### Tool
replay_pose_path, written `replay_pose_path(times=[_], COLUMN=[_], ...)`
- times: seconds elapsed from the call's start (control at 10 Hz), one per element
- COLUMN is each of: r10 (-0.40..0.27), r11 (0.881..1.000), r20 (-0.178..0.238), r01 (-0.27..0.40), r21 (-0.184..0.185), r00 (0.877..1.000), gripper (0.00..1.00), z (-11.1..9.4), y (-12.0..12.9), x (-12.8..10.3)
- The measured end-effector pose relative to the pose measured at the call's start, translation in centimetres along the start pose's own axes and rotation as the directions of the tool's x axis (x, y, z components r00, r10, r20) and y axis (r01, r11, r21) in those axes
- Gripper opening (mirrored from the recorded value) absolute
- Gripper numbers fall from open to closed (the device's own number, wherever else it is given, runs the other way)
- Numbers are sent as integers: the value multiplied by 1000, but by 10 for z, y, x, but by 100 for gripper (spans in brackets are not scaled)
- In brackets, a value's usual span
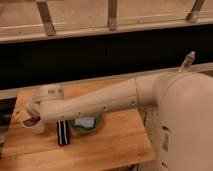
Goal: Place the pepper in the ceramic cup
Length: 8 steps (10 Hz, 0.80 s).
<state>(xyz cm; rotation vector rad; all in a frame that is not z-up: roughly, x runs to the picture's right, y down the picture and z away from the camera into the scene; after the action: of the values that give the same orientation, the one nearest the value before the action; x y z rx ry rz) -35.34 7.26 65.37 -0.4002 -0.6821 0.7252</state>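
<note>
While its grip cannot be told, the hand [31,118] hovers over the round white ceramic cup [36,127] holding a dark red pepper [32,121].

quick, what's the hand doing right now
hand: well above the ceramic cup, at the table's left edge, mostly hidden behind the wrist; grip state cannot be told.
</note>
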Motion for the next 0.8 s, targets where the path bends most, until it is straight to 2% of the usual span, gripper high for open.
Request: replay_pose_path(times=[0.4, 0.6, 0.8], r10=[2, 34, 81], r11=[1000, 998, 990], r20=[0, 0, 4], r01=[-2, -34, -81], r21=[3, 53, 116], r00=[1000, 999, 997], gripper=[80, 80, 80], z=[-1, -10, -26], y=[-1, -16, -44], x=[1, 9, 26])
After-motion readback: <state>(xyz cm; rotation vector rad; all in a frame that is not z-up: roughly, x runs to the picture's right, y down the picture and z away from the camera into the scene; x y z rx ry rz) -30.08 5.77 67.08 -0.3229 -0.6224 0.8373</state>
